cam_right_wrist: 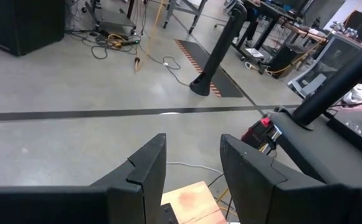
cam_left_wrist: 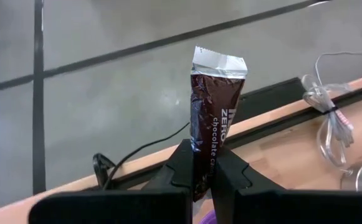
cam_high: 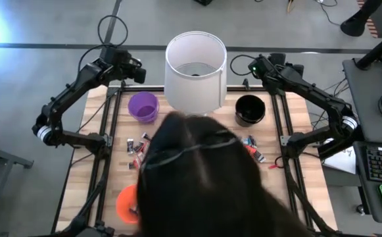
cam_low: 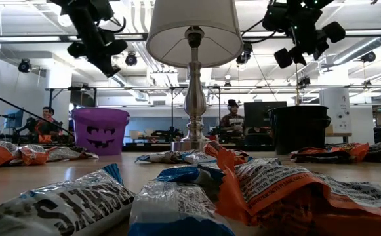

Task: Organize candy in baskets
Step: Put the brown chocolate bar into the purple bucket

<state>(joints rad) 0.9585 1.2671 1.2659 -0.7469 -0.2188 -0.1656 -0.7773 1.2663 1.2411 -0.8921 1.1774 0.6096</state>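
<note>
Left gripper (cam_left_wrist: 202,177): raised at the desk's far-left edge above the purple basket (cam_high: 143,106), clamped on a brown candy bar (cam_left_wrist: 213,121).
Right gripper (cam_right_wrist: 193,168): fingers parted, empty, over the far-right edge near the black basket (cam_high: 250,110).
Loose candy (cam_high: 136,146): mid-desk.

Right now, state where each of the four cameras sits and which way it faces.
High: overhead, facing down; both arms, a person's dark hair covering the wooden table.
Low: tabletop height, facing the room; arms overhead.
Left wrist: past the shut left gripper clamping a dark brown chocolate bar.
Right wrist: past the open right gripper, facing floor.
Shared: high and low show the round purple basket.
</note>
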